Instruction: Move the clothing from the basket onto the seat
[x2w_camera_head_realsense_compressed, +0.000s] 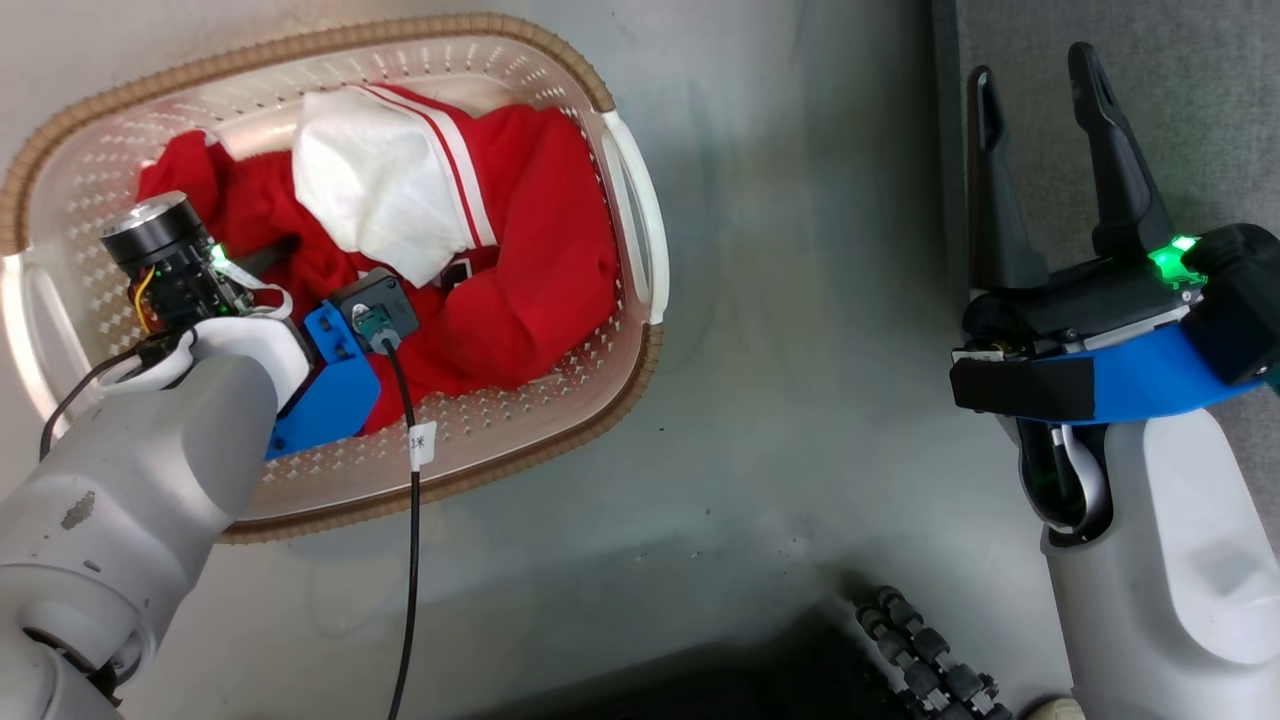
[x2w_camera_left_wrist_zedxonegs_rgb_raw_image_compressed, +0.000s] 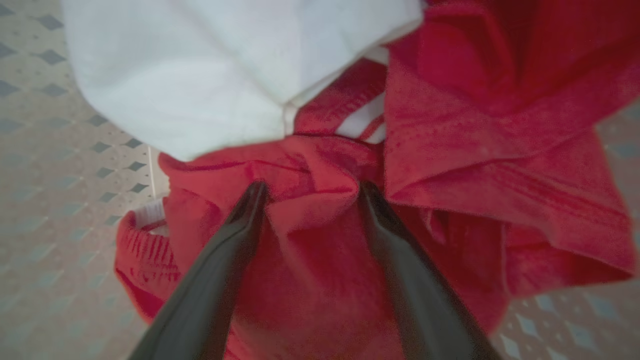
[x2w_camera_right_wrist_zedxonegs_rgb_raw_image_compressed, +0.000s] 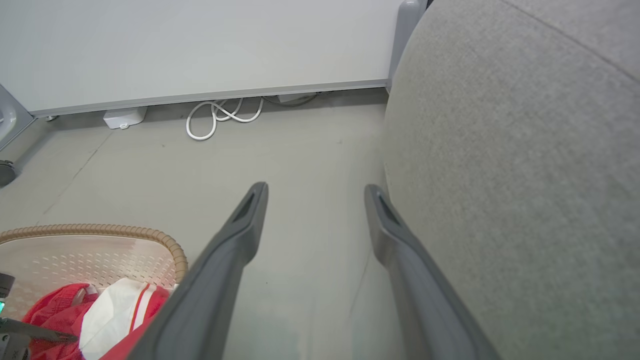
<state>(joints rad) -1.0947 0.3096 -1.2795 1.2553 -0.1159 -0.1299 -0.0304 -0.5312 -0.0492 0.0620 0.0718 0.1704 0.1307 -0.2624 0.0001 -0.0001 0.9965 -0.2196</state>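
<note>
The clothing (x2w_camera_head_realsense_compressed: 520, 260) lies bunched in the basket (x2w_camera_head_realsense_compressed: 300, 45), red with a white panel (x2w_camera_head_realsense_compressed: 375, 180) and striped trim on top. My left arm's wrist (x2w_camera_head_realsense_compressed: 340, 350) reaches down into the basket and hides the fingers there. In the left wrist view the left gripper (x2w_camera_left_wrist_zedxonegs_rgb_raw_image_compressed: 310, 187) is open, its tips pressed into the red clothing (x2w_camera_left_wrist_zedxonegs_rgb_raw_image_compressed: 500, 150) with a fold bulging between them. My right gripper (x2w_camera_head_realsense_compressed: 1035, 70) hangs open over the floor, beside the grey seat (x2w_camera_head_realsense_compressed: 1200, 120). Nothing is between its fingers (x2w_camera_right_wrist_zedxonegs_rgb_raw_image_compressed: 250, 220), and the seat (x2w_camera_right_wrist_zedxonegs_rgb_raw_image_compressed: 525, 175) rises just to their right.
Grey floor (x2w_camera_head_realsense_compressed: 800, 350) separates the basket from the seat. A black cable (x2w_camera_head_realsense_compressed: 410, 520) trails from the left wrist over the basket rim. A dark segmented part (x2w_camera_head_realsense_compressed: 930, 660) sits at the bottom. A coiled white cable (x2w_camera_right_wrist_zedxonegs_rgb_raw_image_compressed: 220, 115) and a small white box (x2w_camera_right_wrist_zedxonegs_rgb_raw_image_compressed: 124, 118) lie by the wall.
</note>
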